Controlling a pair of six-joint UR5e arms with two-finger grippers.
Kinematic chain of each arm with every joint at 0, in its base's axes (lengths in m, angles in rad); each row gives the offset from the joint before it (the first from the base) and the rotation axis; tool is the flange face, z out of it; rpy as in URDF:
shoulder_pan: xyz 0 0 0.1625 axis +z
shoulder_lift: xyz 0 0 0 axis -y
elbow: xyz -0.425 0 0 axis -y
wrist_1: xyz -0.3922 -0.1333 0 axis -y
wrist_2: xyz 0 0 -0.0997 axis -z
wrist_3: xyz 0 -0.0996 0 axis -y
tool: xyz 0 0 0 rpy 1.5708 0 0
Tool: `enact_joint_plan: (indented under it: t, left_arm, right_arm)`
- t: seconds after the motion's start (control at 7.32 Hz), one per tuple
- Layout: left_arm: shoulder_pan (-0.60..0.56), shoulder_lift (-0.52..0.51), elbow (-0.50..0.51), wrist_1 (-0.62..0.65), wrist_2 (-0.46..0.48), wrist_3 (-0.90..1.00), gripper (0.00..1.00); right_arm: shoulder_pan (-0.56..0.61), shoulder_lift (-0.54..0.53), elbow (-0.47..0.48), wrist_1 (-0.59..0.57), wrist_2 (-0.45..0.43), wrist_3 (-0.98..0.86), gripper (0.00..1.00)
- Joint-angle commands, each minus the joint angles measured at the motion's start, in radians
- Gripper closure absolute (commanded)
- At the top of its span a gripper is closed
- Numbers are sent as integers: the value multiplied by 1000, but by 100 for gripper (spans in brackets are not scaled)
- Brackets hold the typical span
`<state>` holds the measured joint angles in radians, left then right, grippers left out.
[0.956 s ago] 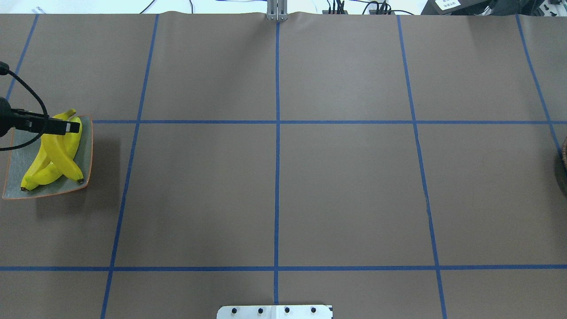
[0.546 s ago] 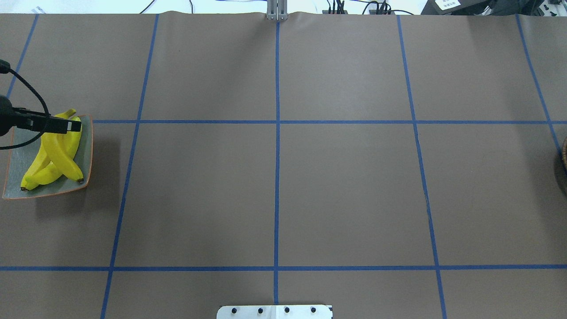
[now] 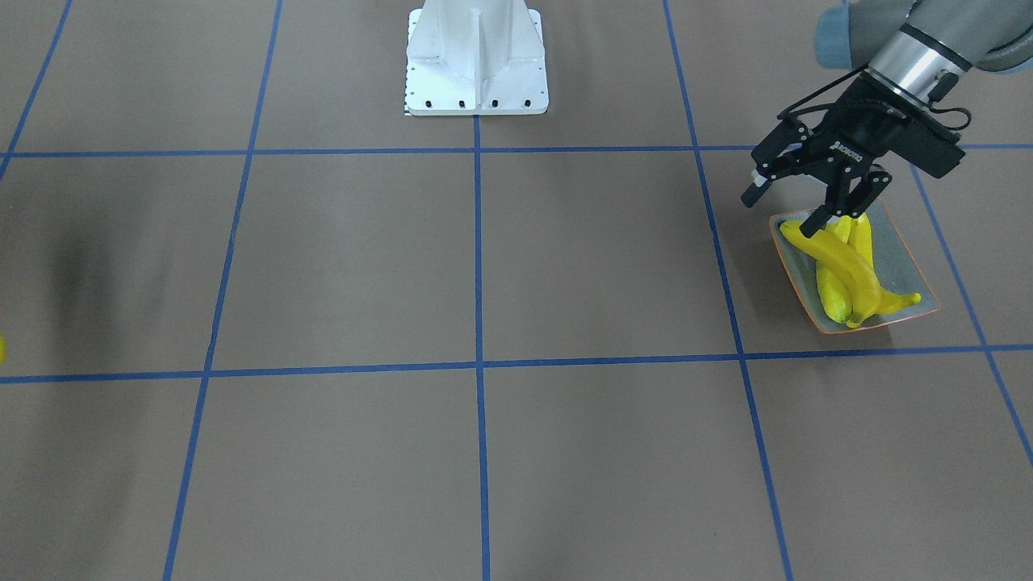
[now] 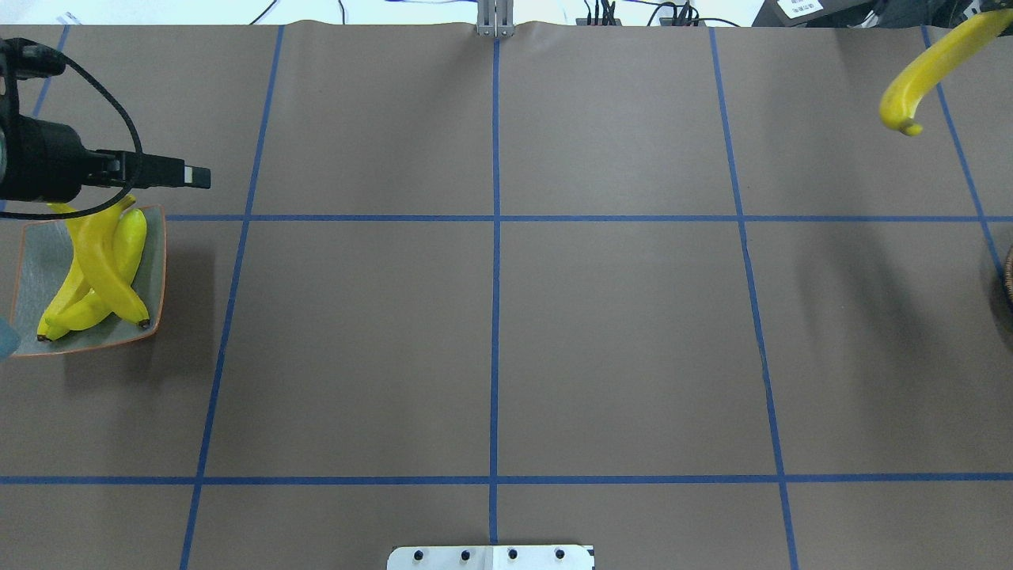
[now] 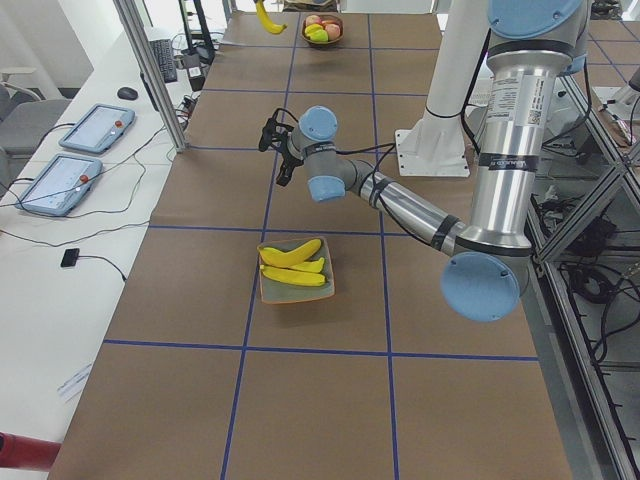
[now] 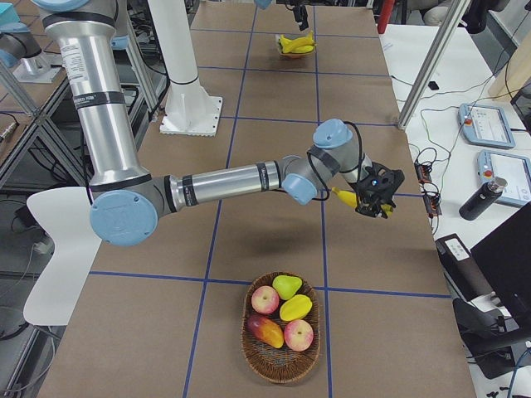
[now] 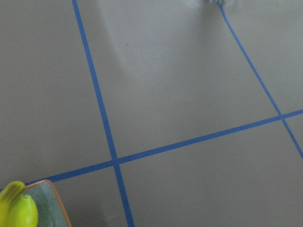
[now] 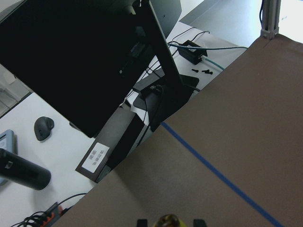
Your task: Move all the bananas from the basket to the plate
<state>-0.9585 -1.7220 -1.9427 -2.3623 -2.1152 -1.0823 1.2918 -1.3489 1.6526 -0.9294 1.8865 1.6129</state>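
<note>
the right hand (image 6: 375, 199) is clenched on one banana (image 6: 343, 196). it holds the fruit by one end, and the rest juts out of the hand toward the bench's (image 4: 617, 340) middle. the right wrist view shows that gripped end squeezed between the two fingers (image 8: 141, 222). this hand is raised over the bench near the operators' long edge, toward the end on the robot's right. a dark monitor (image 8: 71, 56) stands past that edge.

the basket (image 6: 278, 371) sits close to the end of the bench on the robot's right and holds only other fruit (image 6: 286, 319), red, yellow and green.

the plate (image 3: 897, 254) lies near the opposite end, on the robot's left, about midway between the two long edges. three bananas (image 3: 839, 262) are piled on it. two lie side by side and the third is laid slantwise across them, its dark tip by the plate's rim.

the left hand (image 3: 781, 211) is released, its fingers spread with nothing between them. it hovers by the plate's edge toward the bench's middle, raised clear of the pile. from the left wrist only a corner of the plate and two banana tips show, low in the picture's left corner.
</note>
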Motion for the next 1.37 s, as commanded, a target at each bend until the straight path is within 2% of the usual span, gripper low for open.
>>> enact_joint_plan:
  t: [0.0, 0.27, 0.41, 0.68, 0.96, 1.23]
  left_arm:
    - [62, -158, 16, 2, 10, -187, 0]
    - [147, -256, 16, 11, 98, -351, 0]
    - [161, -284, 16, 11, 101, -410, 0]
    - [197, -336, 21, 14, 101, -433, 0]
    - [233, -408, 59, 14, 101, -449, 0]
    - [254, -454, 109, 9, 103, -439, 0]
  right_arm:
    - [-121, 17, 157, -38, 2, 198, 100]
    - [-205, 52, 359, -254, 5, 199, 100]
    - [-271, 97, 399, -322, 3, 193, 100]
    - [-372, 178, 403, -331, 6, 188, 100]
    - [-442, 313, 395, -450, 5, 186, 100]
    - [-479, 401, 383, -523, 5, 185, 100]
